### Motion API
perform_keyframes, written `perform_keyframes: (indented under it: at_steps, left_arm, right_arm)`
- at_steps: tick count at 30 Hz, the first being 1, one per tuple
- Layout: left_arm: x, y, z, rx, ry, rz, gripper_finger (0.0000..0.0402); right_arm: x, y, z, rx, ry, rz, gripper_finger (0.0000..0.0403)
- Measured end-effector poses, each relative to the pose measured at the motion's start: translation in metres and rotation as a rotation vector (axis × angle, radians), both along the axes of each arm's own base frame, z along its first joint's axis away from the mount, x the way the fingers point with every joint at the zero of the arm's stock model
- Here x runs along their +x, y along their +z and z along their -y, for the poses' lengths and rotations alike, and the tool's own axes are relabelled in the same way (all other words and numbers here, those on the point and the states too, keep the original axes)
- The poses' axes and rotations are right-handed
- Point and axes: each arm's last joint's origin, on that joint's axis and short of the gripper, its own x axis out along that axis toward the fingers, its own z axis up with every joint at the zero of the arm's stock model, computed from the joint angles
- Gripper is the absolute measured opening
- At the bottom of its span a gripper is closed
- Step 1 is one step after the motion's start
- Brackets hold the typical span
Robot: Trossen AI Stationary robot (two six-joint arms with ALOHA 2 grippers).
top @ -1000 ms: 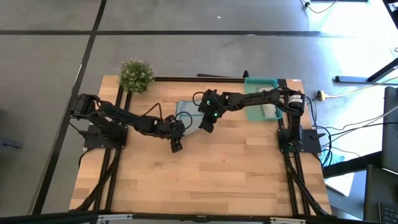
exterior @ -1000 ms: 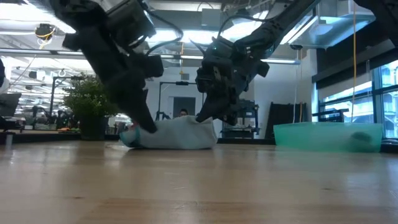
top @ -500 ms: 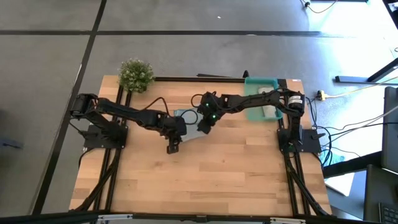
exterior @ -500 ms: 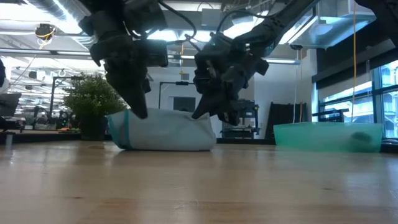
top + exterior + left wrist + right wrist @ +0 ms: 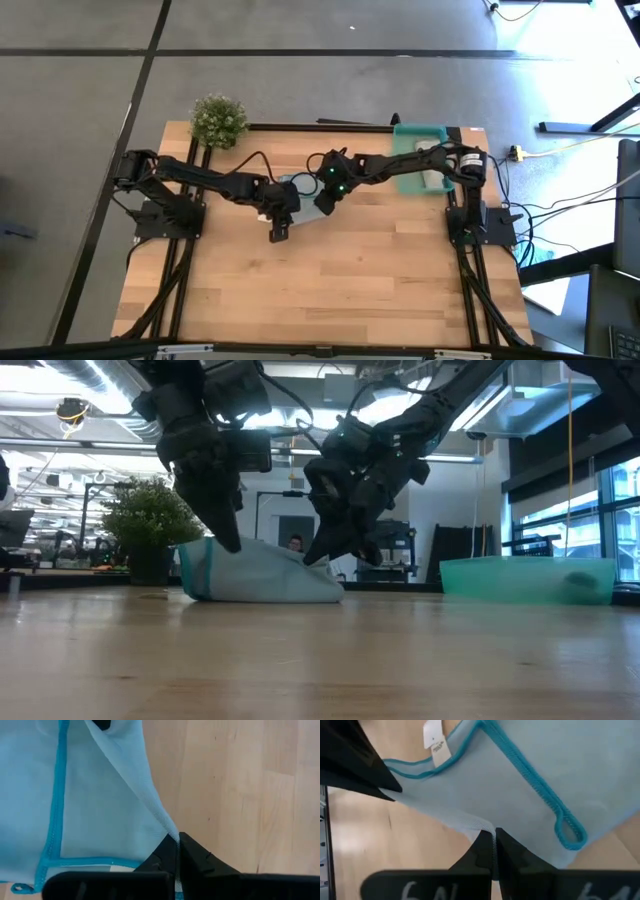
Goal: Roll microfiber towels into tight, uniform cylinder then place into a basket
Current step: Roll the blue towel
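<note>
Blue towel [image 5: 95, 795] seemingly in both pinched grippers

1. Light blue towel [image 5: 95, 805]: soft woven cloth, matt, with a fine textured weave; a darker blue stitched hem is seen along the edges, and a hanging loop of the same stitching.
2. A small white label [image 5: 436, 742], papery or fabric, is seen sewn at the hem.
3. Surface [image 5: 340, 280]: pale wood planks, visible grain, smooth with a slight sheen in the low view.
4. Basket [image 5: 527, 580]: teal plastic, translucent, smooth and faintly glossy.
5. Left end effector [image 5: 177, 851] and right end effector [image 5: 494, 845]: dark hard plastic, matt, smooth-faced.
6. Plant [image 5: 218, 119]: bushy green foliage, matt.
7. Floor [image 5: 300, 80]: grey, matt, lightly mottled.
</note>
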Motion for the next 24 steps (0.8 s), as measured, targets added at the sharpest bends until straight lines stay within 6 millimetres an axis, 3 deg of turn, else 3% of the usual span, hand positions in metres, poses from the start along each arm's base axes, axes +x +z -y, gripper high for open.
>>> perform_keyframes:
  at_steps: [11, 18, 24]
  left_arm:
    - [-0.001, -0.001, -0.003, 0.015, 0.017, -0.006, 0.0000]
    - [0.002, 0.008, -0.022, 0.042, 0.077, -0.017, 0.0000]
    - [-0.002, 0.011, -0.042, 0.095, 0.008, -0.038, 0.0000]
  right_arm:
    - [0.005, -0.028, 0.003, 0.014, -0.014, -0.045, 0.0006]
    - [0.006, -0.033, 0.000, 0.016, -0.017, -0.056, 0.0006]
    - [0.006, -0.033, 0.000, 0.018, -0.034, -0.053, 0.0006]
